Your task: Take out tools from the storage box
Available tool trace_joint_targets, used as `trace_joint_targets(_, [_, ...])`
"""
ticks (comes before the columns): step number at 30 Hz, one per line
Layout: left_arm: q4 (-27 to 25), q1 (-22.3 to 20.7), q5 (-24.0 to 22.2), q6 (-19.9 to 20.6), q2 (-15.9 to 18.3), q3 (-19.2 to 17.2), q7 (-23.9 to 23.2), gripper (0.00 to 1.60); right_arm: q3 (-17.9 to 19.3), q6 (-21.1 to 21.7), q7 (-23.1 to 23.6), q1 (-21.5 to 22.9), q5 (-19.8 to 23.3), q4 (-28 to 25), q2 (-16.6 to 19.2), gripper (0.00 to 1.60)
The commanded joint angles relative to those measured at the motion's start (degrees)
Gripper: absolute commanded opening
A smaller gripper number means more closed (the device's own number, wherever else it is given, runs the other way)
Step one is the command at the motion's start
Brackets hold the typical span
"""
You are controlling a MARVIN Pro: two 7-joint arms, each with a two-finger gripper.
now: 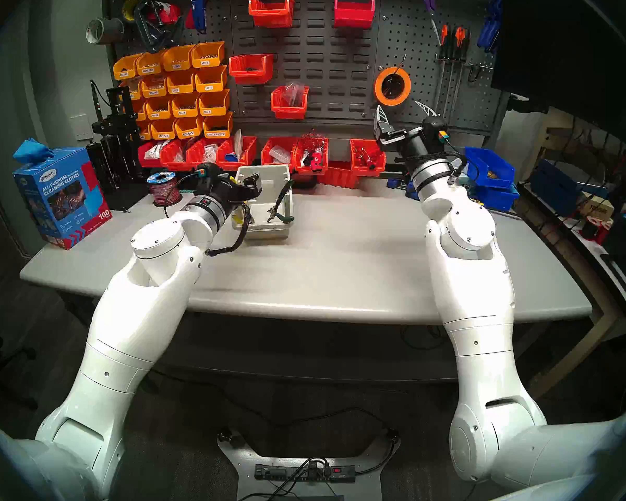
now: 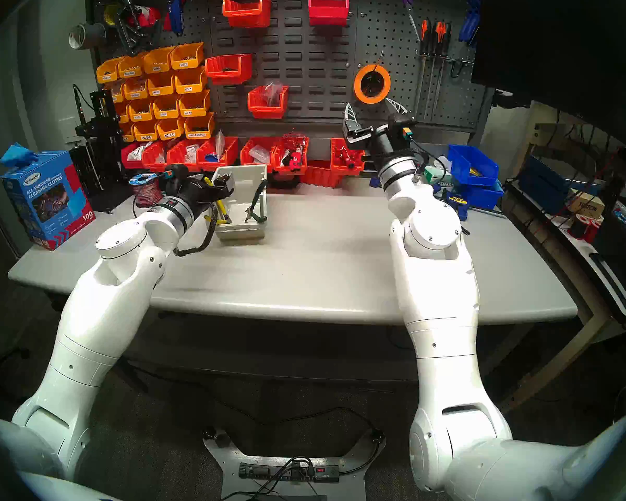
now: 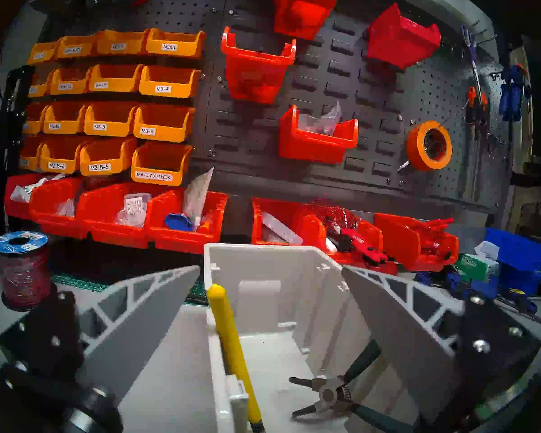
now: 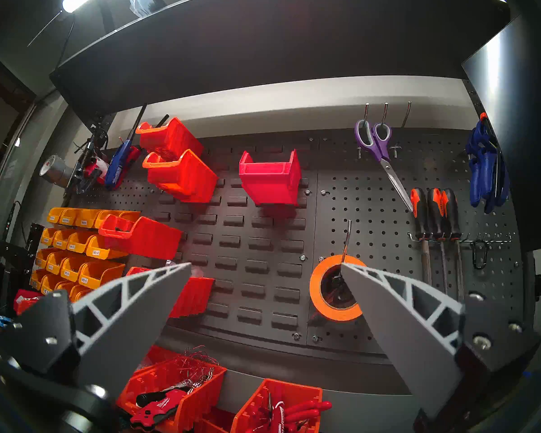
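Note:
The beige storage box point(image 1: 268, 232) stands on the table at left centre. The yellow-handled pliers point(image 3: 231, 338) lean against its left wall, handle up. The green-handled pliers point(image 3: 331, 391) lie at its right side, jaws spread; they also show in the head view point(image 1: 281, 204). My left gripper point(image 3: 270, 268) is open and empty over the box's front left, with the yellow handle between its fingers but apart from them. In the head view the left gripper point(image 1: 253, 185) hangs over the box. My right gripper point(image 1: 404, 113) is open and empty, raised high toward the pegboard.
A row of red bins point(image 1: 279, 155) stands just behind the box. A wire spool point(image 1: 163, 189) and a blue cleaning-cloths carton point(image 1: 62, 196) are at the left. Blue bins point(image 1: 490, 175) sit at the right. An orange tape roll point(image 4: 334, 298) hangs ahead of the right gripper.

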Motion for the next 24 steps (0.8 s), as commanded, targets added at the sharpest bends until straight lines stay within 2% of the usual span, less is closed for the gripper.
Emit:
trace_joint_targets(1, [-0.1,-1.5,0.0,0.9,-0.1,-0.6,0.9,1.60,0.0,0.0,0.1,0.4,0.0,-0.7,0.0,1.60])
trace_joint_targets(10, [0.8,-2.0,-2.3,3.0,-0.6,-1.2,0.5,1.60,0.0,0.0,0.1,0.4,0.0,-0.7,0.0,1.60])
trace_joint_targets(21, [1.2,-1.9,-1.6,2.1,-0.5,-1.0,0.0,1.57,0.0,0.0,0.1,0.4,0.0,-0.7,0.0,1.60])
trace_joint_targets(23, [1.3,-2.1,-1.4,1.8,-0.4,-0.8,-0.2,1.33,0.0,0.0,0.1,0.4,0.0,-0.7,0.0,1.60])
trace_joint_targets(24, [1.3,-2.1,-1.4,1.8,-0.4,-0.8,-0.2,1.33,0.0,0.0,0.1,0.4,0.0,-0.7,0.0,1.60])
